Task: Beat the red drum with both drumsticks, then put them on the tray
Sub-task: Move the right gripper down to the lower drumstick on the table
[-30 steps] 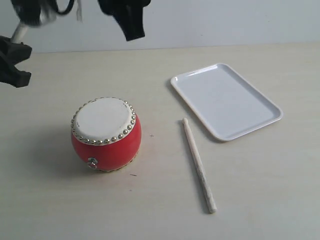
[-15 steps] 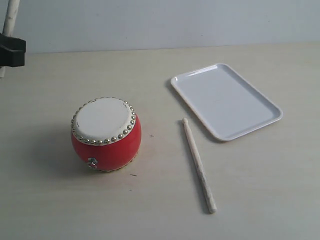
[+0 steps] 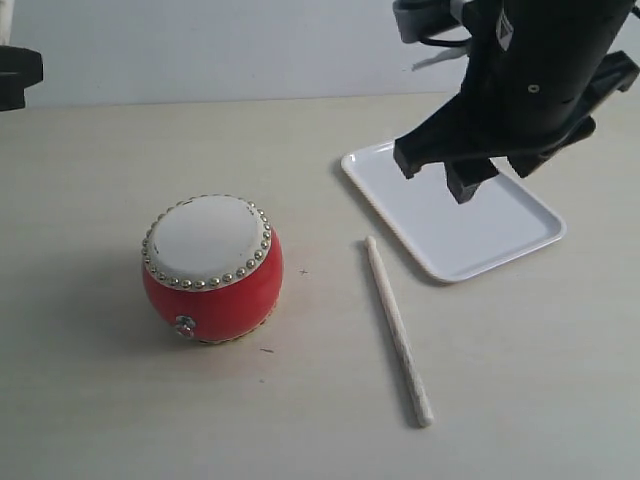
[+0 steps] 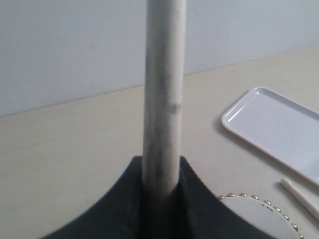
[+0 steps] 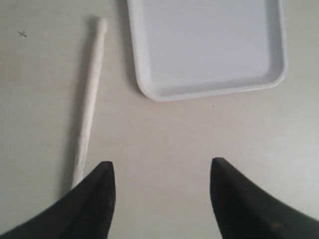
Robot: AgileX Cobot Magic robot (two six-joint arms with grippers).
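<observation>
The red drum (image 3: 212,272) stands upright on the table, left of the middle, with its cream skin up. One drumstick (image 3: 397,328) lies loose on the table between the drum and the white tray (image 3: 440,232). My right gripper (image 3: 434,178) hangs open in front of the tray; in the right wrist view its open jaws (image 5: 162,172) are over bare table, with that drumstick (image 5: 89,104) beside one fingertip and the tray (image 5: 209,45) beyond. My left gripper (image 4: 162,172) is shut on the other drumstick (image 4: 163,99), which stands upright at the far left edge (image 3: 18,78).
A pale wall runs along the back of the beige table (image 3: 300,420). The left wrist view shows the drum's studded rim (image 4: 259,211), the tray (image 4: 279,124) and the loose stick's tip (image 4: 299,194).
My right arm has swung into view from the top and now hangs in front of the tray. My left gripper with its stick has drawn back to the far left edge.
</observation>
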